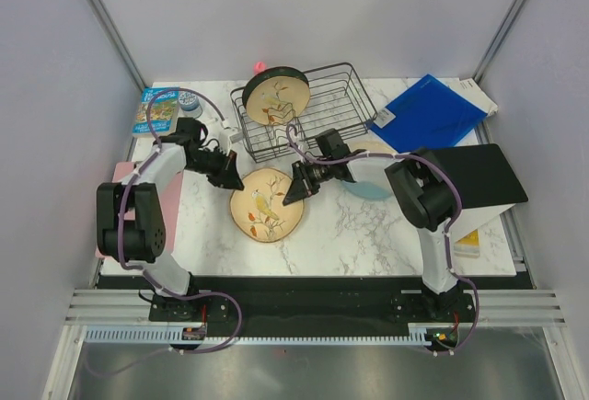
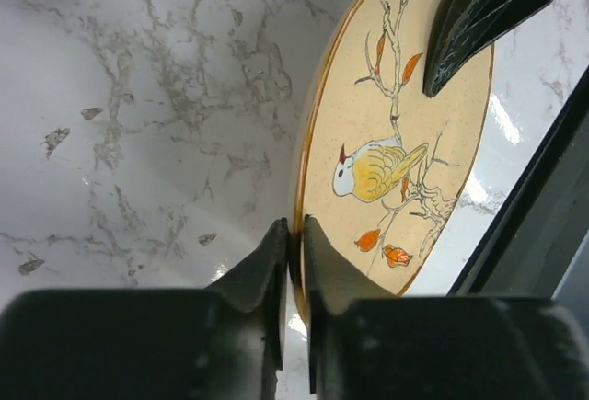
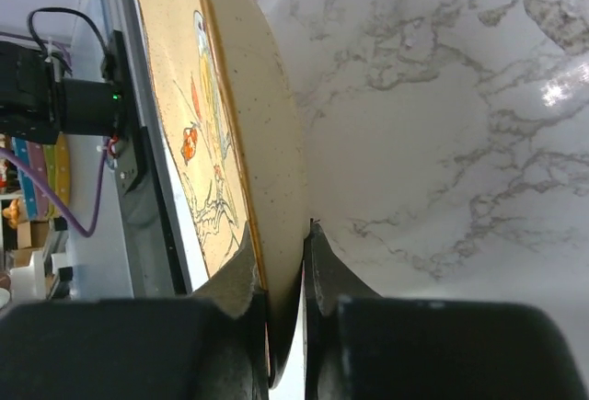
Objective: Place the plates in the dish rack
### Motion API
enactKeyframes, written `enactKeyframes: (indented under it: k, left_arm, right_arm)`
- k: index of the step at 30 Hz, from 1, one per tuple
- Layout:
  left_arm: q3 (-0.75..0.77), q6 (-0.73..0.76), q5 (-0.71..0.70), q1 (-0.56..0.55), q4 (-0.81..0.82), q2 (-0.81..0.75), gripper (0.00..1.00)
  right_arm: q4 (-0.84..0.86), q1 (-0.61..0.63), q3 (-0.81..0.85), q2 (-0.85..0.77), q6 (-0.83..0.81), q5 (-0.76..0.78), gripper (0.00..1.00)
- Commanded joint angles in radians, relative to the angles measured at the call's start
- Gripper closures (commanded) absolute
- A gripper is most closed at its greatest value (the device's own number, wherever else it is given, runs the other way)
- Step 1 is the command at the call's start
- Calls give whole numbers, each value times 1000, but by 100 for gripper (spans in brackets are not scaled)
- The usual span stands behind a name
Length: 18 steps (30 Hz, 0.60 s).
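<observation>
A tan plate (image 1: 267, 204) painted with a bird and leaves is in the air above the middle of the marble table, held at both sides. My left gripper (image 1: 230, 177) is shut on its left rim; the rim (image 2: 396, 142) runs between the left gripper's (image 2: 295, 225) fingers. My right gripper (image 1: 296, 188) is shut on the opposite rim, and the plate's edge (image 3: 267, 142) is pinched in the right gripper (image 3: 281, 244). A second tan plate (image 1: 274, 98) stands upright in the black wire dish rack (image 1: 363, 98). A light-blue plate (image 1: 368, 190) lies partly hidden under my right arm.
A blue folder (image 1: 428, 110) lies at the back right, and a black box (image 1: 479, 179) stands beside the right arm. A blue booklet (image 1: 156, 110) is at the back left. A pink sheet (image 1: 120, 175) lies under the left arm.
</observation>
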Motion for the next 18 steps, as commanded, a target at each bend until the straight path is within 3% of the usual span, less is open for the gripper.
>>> enactKeyframes:
  k: [1, 3, 4, 5, 9, 11, 14, 18]
  left_arm:
    - [-28, -97, 94, -37, -24, -98, 66]
    - [-31, -74, 57, -33, -34, -204, 56]
    - [-44, -34, 56, -24, -39, -256, 47]
    - [-48, -13, 41, -19, -56, -300, 43]
    - [-71, 8, -70, 0, -67, -550, 27]
    - [-97, -21, -174, 3, -39, -618, 22]
    - [-211, -106, -347, 6, 143, -715, 9]
    - [-333, -205, -537, 7, 402, -720, 5]
  right_arm:
    - [7, 3, 142, -119, -45, -50, 100]
    - [-270, -11, 227, -176, -277, -12, 100]
    - [-348, -14, 259, -191, -343, 10, 100]
    - [-414, -28, 326, -222, -447, 48, 100]
    - [-702, -57, 546, -251, -653, 156, 100]
    - [-747, -62, 689, -251, -725, 229, 100]
    - [-775, -62, 864, -227, -857, 298, 100]
    - [-687, -62, 951, -193, -1060, 421, 100]
